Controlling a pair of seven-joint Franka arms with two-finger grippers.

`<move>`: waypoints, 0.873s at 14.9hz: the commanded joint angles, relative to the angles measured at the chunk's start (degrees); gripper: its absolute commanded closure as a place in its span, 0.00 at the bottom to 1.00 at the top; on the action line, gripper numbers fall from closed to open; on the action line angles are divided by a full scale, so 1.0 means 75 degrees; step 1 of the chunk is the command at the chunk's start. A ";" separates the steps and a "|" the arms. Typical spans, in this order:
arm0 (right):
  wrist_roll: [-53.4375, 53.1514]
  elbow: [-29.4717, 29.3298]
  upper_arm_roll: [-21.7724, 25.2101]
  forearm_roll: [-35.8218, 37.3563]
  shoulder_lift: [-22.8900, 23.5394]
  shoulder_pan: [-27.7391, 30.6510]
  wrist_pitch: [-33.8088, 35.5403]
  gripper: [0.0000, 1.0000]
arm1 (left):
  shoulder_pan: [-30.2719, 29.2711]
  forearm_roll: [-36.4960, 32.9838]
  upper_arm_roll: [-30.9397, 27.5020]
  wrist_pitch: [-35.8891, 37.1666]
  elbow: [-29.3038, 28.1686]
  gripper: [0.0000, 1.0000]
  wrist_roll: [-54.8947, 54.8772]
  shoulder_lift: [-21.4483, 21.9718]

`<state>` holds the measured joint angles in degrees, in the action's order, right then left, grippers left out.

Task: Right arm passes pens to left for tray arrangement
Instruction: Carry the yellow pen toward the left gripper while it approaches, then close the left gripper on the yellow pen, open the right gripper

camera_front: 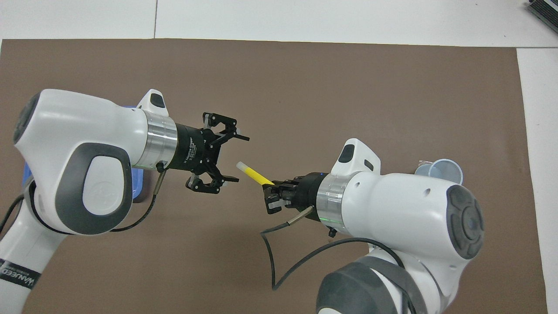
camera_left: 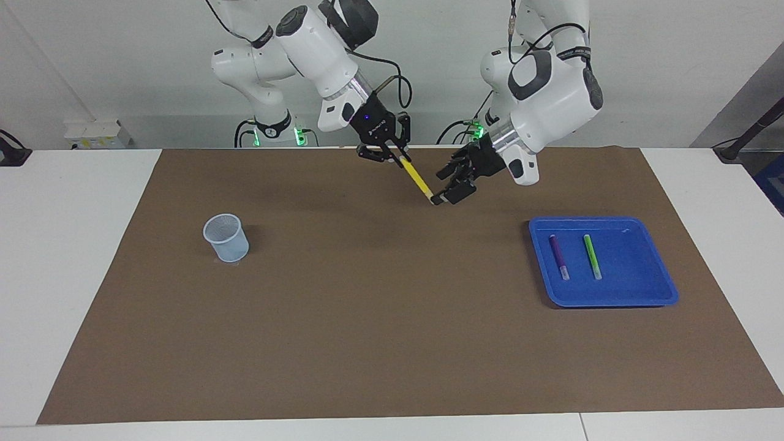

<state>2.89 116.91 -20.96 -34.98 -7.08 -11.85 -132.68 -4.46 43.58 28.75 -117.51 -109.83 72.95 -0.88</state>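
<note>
Above the mat (camera_left: 367, 318), the right tool (camera_left: 392, 154) is gripping the yellow pen (camera_left: 416, 177), pointing its tip at the left tool (camera_left: 454, 187), whose fingers are spreading wide. Farther out, toward the left arm's end of the tabletop (camera_left: 79, 245), the purple pen (camera_left: 558, 256) and green pen (camera_left: 591, 256) are lying side by side in the tray (camera_left: 637, 294).

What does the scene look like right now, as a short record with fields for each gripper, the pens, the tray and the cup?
right gripper: shut on the yellow pen, up over the mat
left gripper: open, in the air facing the yellow pen's whitish tip, not yet closed on it
purple pen: lying in the tray
green pen: lying in the tray, beside the purple pen, apart
tray: toward the left arm's end
cup: upright, toward the right arm's end
</note>
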 commanded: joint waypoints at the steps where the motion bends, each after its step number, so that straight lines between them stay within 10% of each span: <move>1: -0.0045 0.0174 0.0018 -0.0235 -0.0193 -0.0025 -0.0133 1.00 | 0.0336 0.0236 -0.0072 -0.0503 -0.0695 0.09 0.0058 0.0515; 7: -0.0022 0.0151 0.0018 -0.0234 -0.0169 -0.0014 -0.0134 1.00 | 0.0618 0.0307 -0.0096 -0.0527 -0.0884 0.22 0.0339 0.0633; 13: -0.0010 0.0139 0.0018 -0.0223 -0.0158 -0.0014 -0.0145 1.00 | 0.0653 0.0272 -0.0107 -0.0433 -0.0825 0.61 0.0258 0.0633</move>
<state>2.89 116.91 -20.95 -34.98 -7.09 -11.85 -132.79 -0.34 44.61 28.78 -120.14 -114.42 74.85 1.85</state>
